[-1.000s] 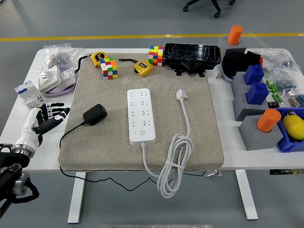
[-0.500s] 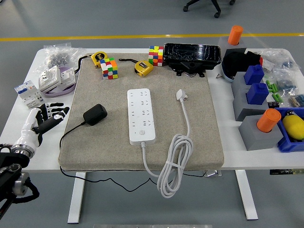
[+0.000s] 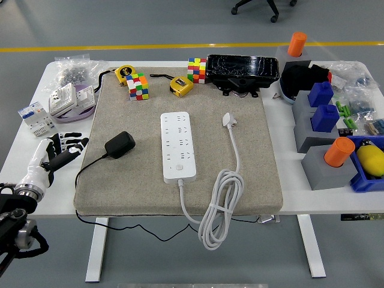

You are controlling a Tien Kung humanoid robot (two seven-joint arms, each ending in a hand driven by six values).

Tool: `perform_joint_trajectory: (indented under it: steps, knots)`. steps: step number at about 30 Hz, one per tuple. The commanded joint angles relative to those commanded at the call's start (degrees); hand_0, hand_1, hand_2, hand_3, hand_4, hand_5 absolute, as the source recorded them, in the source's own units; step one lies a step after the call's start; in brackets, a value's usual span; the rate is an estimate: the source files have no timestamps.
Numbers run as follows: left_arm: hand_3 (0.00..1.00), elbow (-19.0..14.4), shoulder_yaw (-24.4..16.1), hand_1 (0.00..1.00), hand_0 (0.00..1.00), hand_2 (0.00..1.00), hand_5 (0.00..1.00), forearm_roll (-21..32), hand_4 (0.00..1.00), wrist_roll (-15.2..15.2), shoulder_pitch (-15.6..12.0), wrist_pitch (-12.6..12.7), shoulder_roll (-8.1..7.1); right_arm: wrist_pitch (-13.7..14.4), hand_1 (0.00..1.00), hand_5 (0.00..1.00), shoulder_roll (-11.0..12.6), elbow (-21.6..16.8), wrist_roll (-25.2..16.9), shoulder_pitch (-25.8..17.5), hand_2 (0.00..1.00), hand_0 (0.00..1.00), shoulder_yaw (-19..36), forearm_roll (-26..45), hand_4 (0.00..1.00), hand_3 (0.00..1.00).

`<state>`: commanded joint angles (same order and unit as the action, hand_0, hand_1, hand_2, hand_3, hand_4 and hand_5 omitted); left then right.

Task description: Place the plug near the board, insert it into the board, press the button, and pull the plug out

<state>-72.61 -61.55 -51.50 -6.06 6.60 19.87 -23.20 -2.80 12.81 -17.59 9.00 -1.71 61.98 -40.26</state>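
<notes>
A white power strip (image 3: pixel 179 146) lies lengthwise in the middle of the grey mat (image 3: pixel 258 168), its round button (image 3: pixel 180 169) at the near end. A black plug adapter (image 3: pixel 119 144) rests on the mat left of the strip, its thin black cable trailing off the near left edge. The strip's own white plug (image 3: pixel 229 120) lies to the right, its cord coiled at the front. My left hand (image 3: pixel 60 150) hovers over the table's left edge, left of the adapter, fingers spread and holding nothing. The right arm is out of sight.
Two colourful cubes (image 3: pixel 137 87) and two yellow tape measures (image 3: pixel 181 85) sit along the mat's back edge beside a black case (image 3: pixel 243 71). White sockets and a bag (image 3: pixel 71 99) lie at the back left. Grey and blue blocks with orange cylinders (image 3: pixel 327 153) crowd the right side.
My left hand has shifted very slightly; everything on the mat has stayed in place.
</notes>
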Motion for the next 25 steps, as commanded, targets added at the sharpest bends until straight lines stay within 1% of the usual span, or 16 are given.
perform_joint_trajectory:
  steps: [2,5,9,16,19,23,25]
  knots:
    - [0.582,0.01,-0.09,0.637,0.542,0.598,0.282,0.32,0.804,-0.82,0.03,0.12,0.04,0.0,0.734,0.674,-0.05,0.09,0.01,0.01,0.736,0.751,-0.05,0.02,0.998,0.707]
    - [0.581,-0.48,-0.52,0.635,0.542,0.595,0.28,0.07,0.802,-1.07,0.11,0.15,-0.03,0.1,0.732,0.674,-0.05,0.14,-0.05,-0.02,0.733,0.748,0.09,-0.13,0.998,0.706]
    - [0.581,-1.26,-1.12,0.634,0.542,0.595,0.279,-0.36,0.802,-0.89,-0.04,0.08,-0.12,0.1,0.732,0.674,-0.14,0.15,-0.05,-0.27,0.733,0.748,0.05,-0.12,0.998,0.705]
    - [0.581,-2.96,-3.05,0.634,0.543,0.594,0.276,-1.07,0.799,-0.68,-1.22,0.03,0.59,0.14,0.73,0.674,-0.02,-0.02,-0.02,-0.79,0.733,0.749,0.74,-0.34,0.998,0.707]
    - [0.581,-3.57,-3.48,0.634,0.543,0.594,0.276,-1.3,0.799,-0.59,-1.32,0.01,0.79,0.19,0.73,0.674,-0.02,0.31,0.0,-0.7,0.733,0.749,0.99,-0.26,0.998,0.707]
    - [0.582,-4.47,-3.53,0.636,0.544,0.594,0.275,-2.77,0.798,0.19,-1.16,-0.21,0.53,0.02,0.733,0.675,0.11,0.57,0.18,-0.79,0.733,0.75,2.05,-0.22,0.998,0.708]
    - [0.582,-5.35,-4.19,0.636,0.544,0.594,0.275,-3.31,0.798,0.26,-0.85,-0.28,0.32,0.24,0.733,0.675,0.3,0.97,0.05,-0.4,0.733,0.75,3.46,-0.29,0.998,0.708]
